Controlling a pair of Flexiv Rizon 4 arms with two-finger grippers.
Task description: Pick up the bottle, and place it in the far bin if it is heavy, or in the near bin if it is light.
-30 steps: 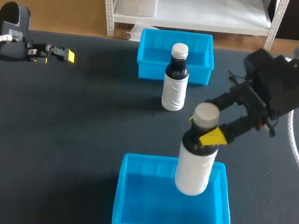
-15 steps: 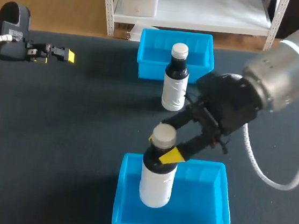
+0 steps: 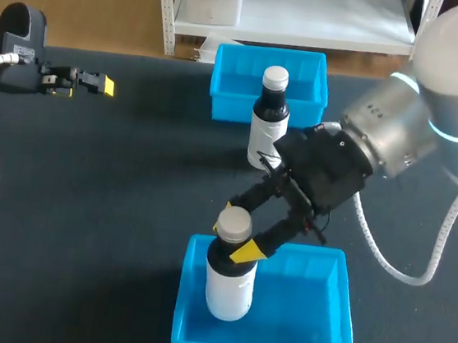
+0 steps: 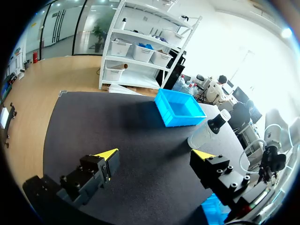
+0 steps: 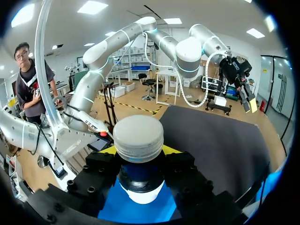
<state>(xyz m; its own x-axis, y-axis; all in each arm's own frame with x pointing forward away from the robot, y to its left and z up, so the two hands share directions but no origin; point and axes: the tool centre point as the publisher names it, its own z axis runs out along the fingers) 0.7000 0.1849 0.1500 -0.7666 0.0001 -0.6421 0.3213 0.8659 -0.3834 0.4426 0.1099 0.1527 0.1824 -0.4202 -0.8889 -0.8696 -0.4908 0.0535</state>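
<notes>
Head view, second bottle (image 3: 269, 118) before far bin (image 3: 228, 105)

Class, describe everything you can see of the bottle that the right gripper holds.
The bottle has a white body, a dark shoulder and neck, and a pale ribbed screw cap; it looks like plastic. It stands upright, its lower part inside the near bin, close to that bin's left wall in the head view. The right gripper clamps its neck from two sides just under the cap. Whether its base rests on the bin floor cannot be seen.

Right pincer (image 3: 235, 232) tight on bottle (image 3: 226, 291), left pincer (image 3: 102, 84) spread wide.
</notes>
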